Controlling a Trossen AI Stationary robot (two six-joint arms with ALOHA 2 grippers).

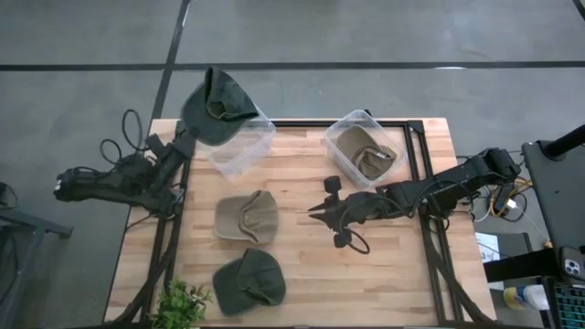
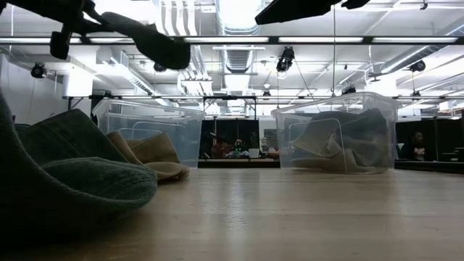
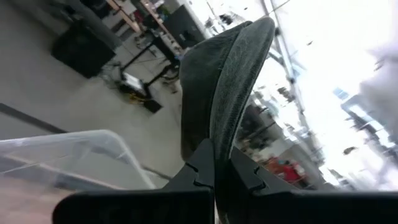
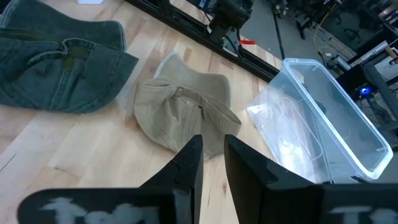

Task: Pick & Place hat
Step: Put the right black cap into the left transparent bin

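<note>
My left gripper [image 3: 215,163] is shut on a dark green hat [image 1: 217,105], held in the air over the far left corner of the left clear bin [image 1: 242,146]. A tan hat [image 1: 247,217] lies crown down on the table in front of that bin. A second dark green hat [image 1: 249,281] lies nearer the near edge. My right gripper [image 4: 212,149] hovers at mid-table, just right of the tan hat [image 4: 186,112]. It points toward that hat, with a narrow gap between the fingers. The right clear bin [image 1: 364,148] holds another tan hat. My left gripper pinches the dark green hat's edge [image 3: 222,146] between its two fingers. The hat is lifted clear of table and bin and stands up beyond the fingertips, its curved side [image 3: 208,81] toward the camera.
A small green plant [image 1: 183,302] stands at the table's near left corner. Black frame rails [image 1: 416,183] run along the table's left, right and far sides. Bare wood lies between the right gripper and the near edge.
</note>
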